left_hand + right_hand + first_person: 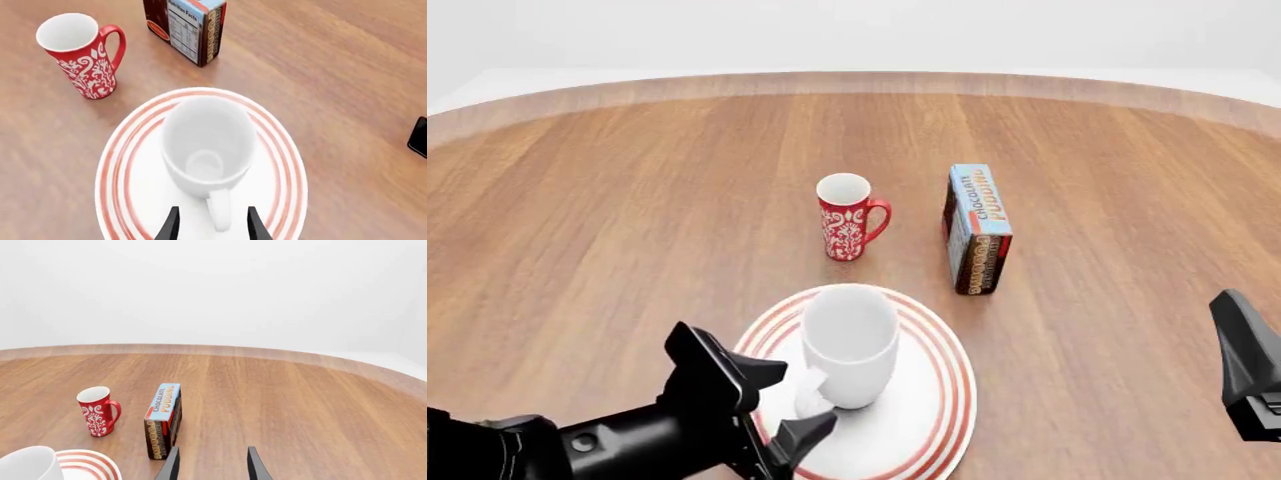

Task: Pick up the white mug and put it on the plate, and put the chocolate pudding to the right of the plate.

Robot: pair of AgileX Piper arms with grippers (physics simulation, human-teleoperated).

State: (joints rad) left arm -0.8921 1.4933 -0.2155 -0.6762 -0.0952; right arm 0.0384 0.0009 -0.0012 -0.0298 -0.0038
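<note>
The white mug (850, 343) stands upright on the red-ringed plate (945, 395); both also show in the left wrist view, the mug (208, 144) on the plate (127, 165). My left gripper (211, 229) is open, its fingers either side of the mug's handle without gripping it; in the front view it (777, 410) sits at the plate's near left. The chocolate pudding (976, 229) stands on its side beyond the plate to the right, also in the right wrist view (163, 421). My right gripper (211, 464) is open and empty, at the near right (1248, 370).
A red mug with white ornament pattern (847, 217) stands upright behind the plate, left of the pudding carton. The round wooden table's far edge (854, 82) curves along the back.
</note>
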